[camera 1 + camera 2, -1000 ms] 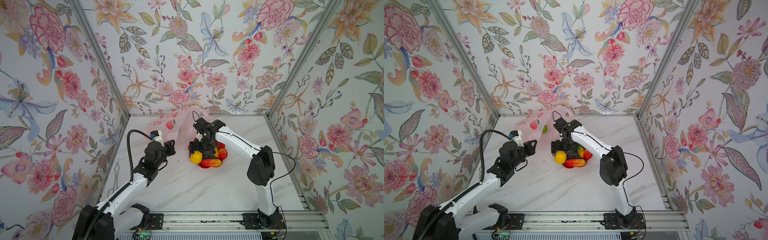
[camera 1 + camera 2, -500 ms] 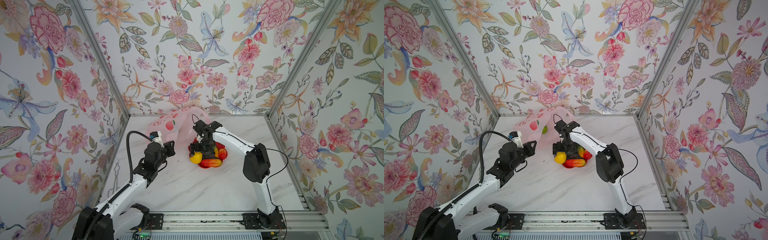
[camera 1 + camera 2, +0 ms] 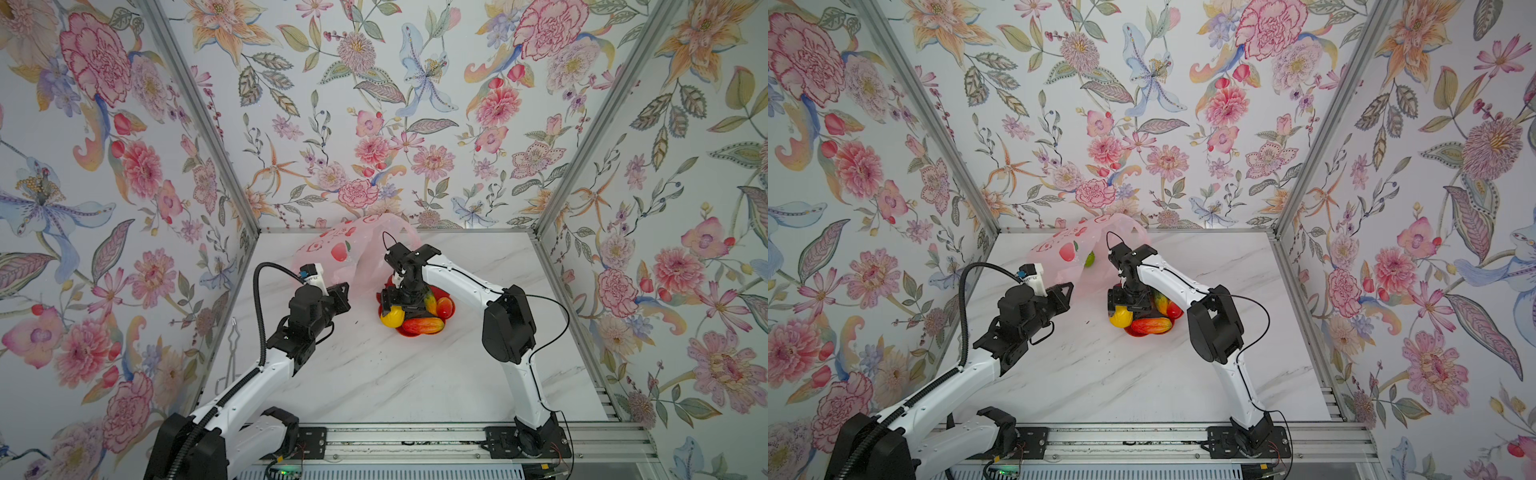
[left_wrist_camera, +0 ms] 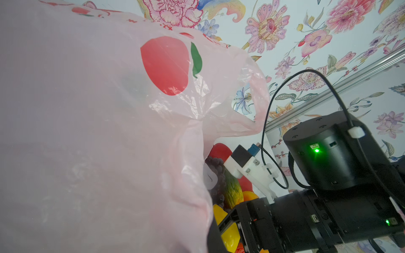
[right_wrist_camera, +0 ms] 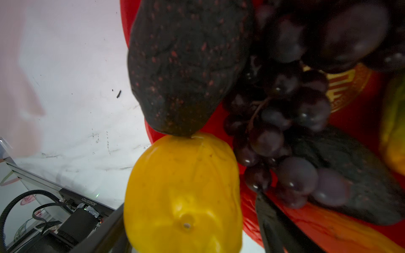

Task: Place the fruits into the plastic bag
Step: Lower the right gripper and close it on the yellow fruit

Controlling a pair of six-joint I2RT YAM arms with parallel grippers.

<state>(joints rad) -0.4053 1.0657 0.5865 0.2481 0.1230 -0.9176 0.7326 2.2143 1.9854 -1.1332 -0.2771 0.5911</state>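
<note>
The pale pink plastic bag point(image 3: 353, 253) point(image 3: 1067, 249) stands at the back of the table. My left gripper point(image 3: 343, 291) point(image 3: 1068, 291) is shut on its edge and holds the mouth up. A green ball point(image 3: 1089, 259) shows inside the bag. The fruits lie heaped in a red dish point(image 3: 415, 333) point(image 5: 350, 109). Among them are a yellow fruit point(image 3: 392, 318) point(image 5: 184, 192), a red-orange mango point(image 3: 423, 325), a grape bunch point(image 5: 285, 131) and a dark avocado-like piece point(image 5: 186, 65). My right gripper point(image 3: 395, 309) point(image 5: 190, 221) points down over the dish. It is open, with a finger on each side of the yellow fruit.
Floral walls close in the marble table on three sides. A metal rail point(image 3: 415, 436) with both arm bases runs along the front. A thin metal tool point(image 3: 232, 353) lies by the left wall. The bag fills most of the left wrist view point(image 4: 109, 131).
The right gripper's jaws have narrowed around the yellow fruit, and that arm's elbow has shifted slightly. The left arm and the bag have stayed still.
</note>
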